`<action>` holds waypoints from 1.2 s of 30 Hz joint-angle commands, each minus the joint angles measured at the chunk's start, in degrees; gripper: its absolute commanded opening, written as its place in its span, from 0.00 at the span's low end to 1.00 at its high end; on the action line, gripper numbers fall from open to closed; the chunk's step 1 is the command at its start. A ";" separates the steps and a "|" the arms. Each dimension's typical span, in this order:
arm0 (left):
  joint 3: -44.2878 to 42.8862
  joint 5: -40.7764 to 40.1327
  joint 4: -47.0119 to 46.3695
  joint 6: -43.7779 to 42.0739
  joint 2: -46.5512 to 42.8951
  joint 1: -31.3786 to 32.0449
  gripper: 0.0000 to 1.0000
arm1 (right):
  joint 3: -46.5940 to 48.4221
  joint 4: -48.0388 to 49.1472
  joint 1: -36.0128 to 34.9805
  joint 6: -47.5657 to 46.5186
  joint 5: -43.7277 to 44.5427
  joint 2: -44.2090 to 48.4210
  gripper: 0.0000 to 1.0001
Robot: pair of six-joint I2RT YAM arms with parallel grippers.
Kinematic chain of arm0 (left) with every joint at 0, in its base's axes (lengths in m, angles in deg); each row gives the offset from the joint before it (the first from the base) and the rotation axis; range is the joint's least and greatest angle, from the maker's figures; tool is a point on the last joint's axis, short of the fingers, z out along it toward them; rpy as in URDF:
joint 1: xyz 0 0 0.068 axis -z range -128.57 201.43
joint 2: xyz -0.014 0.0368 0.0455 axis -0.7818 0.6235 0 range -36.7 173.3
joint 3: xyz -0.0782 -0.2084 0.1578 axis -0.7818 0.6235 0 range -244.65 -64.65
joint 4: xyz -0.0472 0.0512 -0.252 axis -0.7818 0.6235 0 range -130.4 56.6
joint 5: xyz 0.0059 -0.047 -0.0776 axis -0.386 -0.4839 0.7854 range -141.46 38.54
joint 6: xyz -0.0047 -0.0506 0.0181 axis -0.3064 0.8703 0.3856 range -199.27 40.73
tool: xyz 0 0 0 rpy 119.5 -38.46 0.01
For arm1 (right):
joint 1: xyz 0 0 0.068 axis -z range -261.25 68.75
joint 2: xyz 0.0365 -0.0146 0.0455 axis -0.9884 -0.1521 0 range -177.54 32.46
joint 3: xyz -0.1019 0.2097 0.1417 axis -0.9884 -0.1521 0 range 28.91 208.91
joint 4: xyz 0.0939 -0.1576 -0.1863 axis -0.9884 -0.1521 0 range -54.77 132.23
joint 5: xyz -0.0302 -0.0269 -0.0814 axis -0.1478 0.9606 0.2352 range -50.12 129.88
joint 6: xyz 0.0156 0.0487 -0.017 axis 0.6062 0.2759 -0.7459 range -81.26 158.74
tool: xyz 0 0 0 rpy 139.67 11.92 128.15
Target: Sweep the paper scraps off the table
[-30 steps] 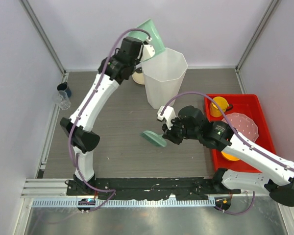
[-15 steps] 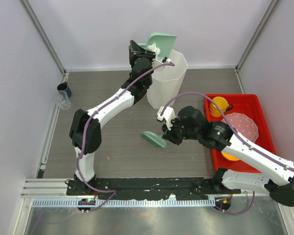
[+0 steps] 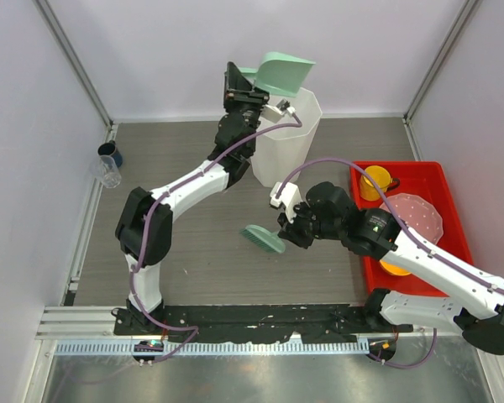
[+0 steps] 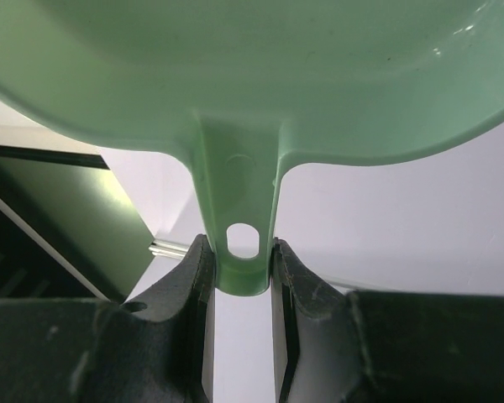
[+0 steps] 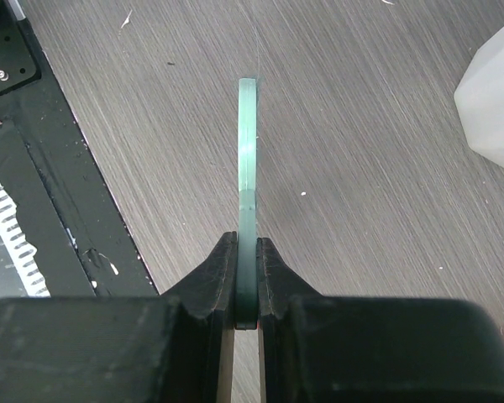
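Note:
My left gripper (image 3: pixel 250 91) is shut on the handle (image 4: pixel 239 243) of the green dustpan (image 3: pixel 286 74) and holds it high, tipped over the mouth of the tall white bin (image 3: pixel 281 143). The left wrist view shows the pan's underside (image 4: pixel 252 75). My right gripper (image 3: pixel 290 227) is shut on a green hand brush (image 3: pixel 265 238), held edge-on (image 5: pixel 248 143) just above the middle of the dark wood-grain table (image 3: pixel 193 227). No paper scraps show on the table or in the pan; only tiny white specks lie on the wood.
A red tray (image 3: pixel 441 172) with yellow cups and a pink plate stands at the right. A small dark cup (image 3: pixel 109 153) and a clear cup (image 3: pixel 107 172) stand at the left edge. The bin's corner shows in the right wrist view (image 5: pixel 491 109). A black base rail (image 5: pixel 59 201) runs along the near edge.
My left arm swung the dustpan up and over the bin and tipped it. The white scraps seen in the pan half a second ago no longer show. My right arm has not moved.

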 commanded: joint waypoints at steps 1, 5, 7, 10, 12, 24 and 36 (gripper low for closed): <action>0.50 3.99 -7.82 -14.06 -3.73 -0.49 0.00 | 1.00 3.12 0.15 0.63 -0.82 1.26 0.01; -3.36 -2.14 -4.59 -8.46 -3.56 -0.75 0.00 | 0.82 3.21 0.15 0.80 -0.82 1.43 0.01; -8.01 -9.67 1.82 -0.83 -4.69 -1.45 0.00 | 0.65 3.65 0.15 0.98 -0.29 1.52 0.01; -11.19 -13.93 23.85 21.47 -11.18 -4.26 0.00 | 0.56 3.83 0.15 0.98 1.11 1.43 0.01; -12.68 -14.21 45.02 40.11 -16.18 -7.59 0.00 | 0.65 3.74 0.15 0.80 1.38 1.34 0.01; 16.38 16.26 98.17 79.27 -33.79 -28.95 0.00 | 4.16 4.88 0.14 -0.87 -0.38 -2.61 0.01; 31.26 27.72 101.35 78.57 -20.19 -41.53 0.00 | 4.43 5.14 0.15 -0.61 -1.26 -3.76 0.01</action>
